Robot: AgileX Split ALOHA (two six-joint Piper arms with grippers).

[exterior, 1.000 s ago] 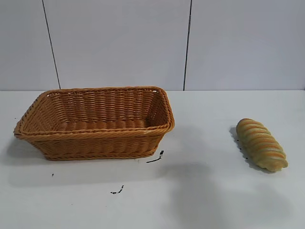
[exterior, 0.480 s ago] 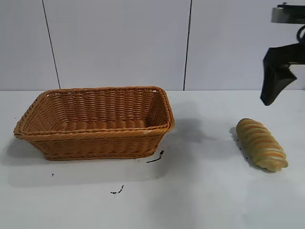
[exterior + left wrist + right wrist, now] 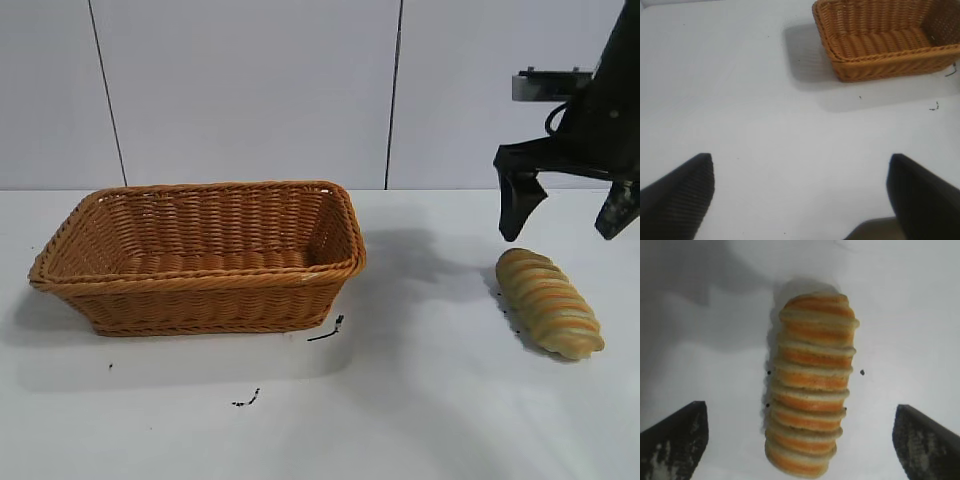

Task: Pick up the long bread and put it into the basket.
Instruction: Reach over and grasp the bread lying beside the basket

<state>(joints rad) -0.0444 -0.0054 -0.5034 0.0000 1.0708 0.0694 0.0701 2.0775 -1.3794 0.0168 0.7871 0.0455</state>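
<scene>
The right gripper [image 3: 565, 208] hangs above the far end of the long bread [image 3: 549, 302], its two dark fingers [image 3: 517, 203] spread wide and empty, one on each side of the loaf's line. The spread is wider than the loaf is broad, a stance that suits a descent over it; in the right wrist view the long bread [image 3: 811, 382] lies centred between the two fingertips [image 3: 675, 440], its long axis running away from the camera, so a closing stroke would meet its narrow flanks and not its ends. The loaf rests flat on the white table [image 3: 430, 400], at the right side of the exterior view and angled toward the near right corner, untouched by either finger. The basket [image 3: 200, 255] stands upright and open on the table's left half, well apart from the loaf, with nothing visible inside; the carry must therefore cross the bare middle of the table and clear the braided rim. Small dark specks lie on the table just in front of the basket. The left gripper [image 3: 800, 200] is outside the exterior view; its own wrist view shows its fingers held wide over bare table with the basket [image 3: 885, 40] farther off, a parked pose. By these signs the task stands at the approach, before any grasp.
</scene>
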